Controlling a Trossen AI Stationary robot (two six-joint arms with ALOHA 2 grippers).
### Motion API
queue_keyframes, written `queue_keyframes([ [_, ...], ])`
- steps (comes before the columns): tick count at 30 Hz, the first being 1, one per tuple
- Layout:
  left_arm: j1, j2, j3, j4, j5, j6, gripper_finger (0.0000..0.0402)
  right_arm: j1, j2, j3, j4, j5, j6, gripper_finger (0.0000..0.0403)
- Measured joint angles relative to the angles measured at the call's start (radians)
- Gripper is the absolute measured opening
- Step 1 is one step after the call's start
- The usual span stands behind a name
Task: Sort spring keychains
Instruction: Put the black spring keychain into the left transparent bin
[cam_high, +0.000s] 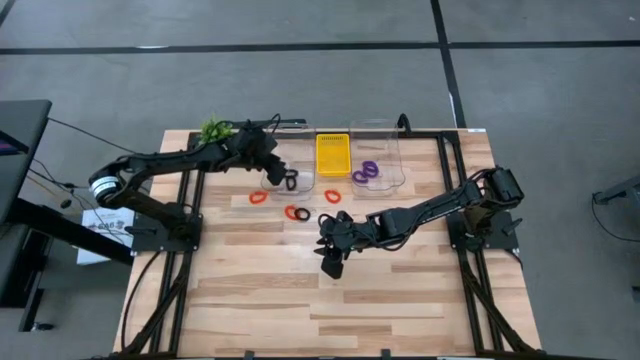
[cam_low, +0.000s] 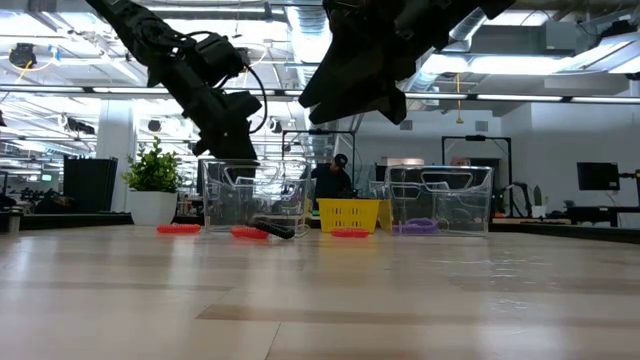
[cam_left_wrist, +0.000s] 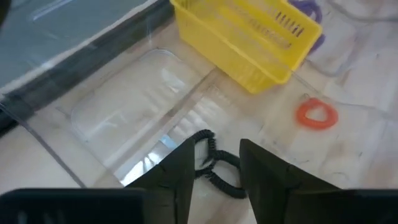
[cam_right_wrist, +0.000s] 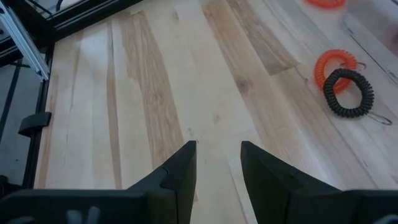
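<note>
My left gripper (cam_high: 283, 177) hovers over the near edge of the left clear container (cam_high: 290, 160), part open above two black spring keychains (cam_left_wrist: 214, 163). My right gripper (cam_high: 330, 268) hangs open above bare wood near the table's middle, with nothing between its fingers (cam_right_wrist: 217, 163). Two purple keychains (cam_high: 366, 172) lie in the right clear container. On the table lie a red-orange keychain (cam_high: 257, 197), another (cam_high: 332, 196), and a red-orange and black pair (cam_high: 297, 213) touching each other, which also shows in the right wrist view (cam_right_wrist: 341, 81). My left gripper holds its two fingers apart above the black keychains, coming from above and slanting toward the table's right. The fingers hide part of the loops. The keychains lie on the container's floor.
A yellow tray (cam_high: 333, 155) stands between the two clear containers (cam_high: 378, 150) at the table's far side. A small green plant (cam_high: 214, 129) sits at the far left corner. Black frame rails run along both sides. The near half of the wooden table (cam_high: 330, 310) is bare.
</note>
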Motion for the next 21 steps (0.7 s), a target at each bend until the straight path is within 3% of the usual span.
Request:
queue_keyframes([
  [9, -0.107, -0.161, -0.049, 0.001, 0.069, -0.084, 0.0121, -0.015, 0.000, 0.000, -0.027, 0.008, 0.026, 0.0116],
  [21, -0.369, -0.559, -0.296, 0.105, -0.014, -0.087, 0.0122, -0.088, 0.000, 0.000, -0.011, 0.011, -0.077, 0.0116],
])
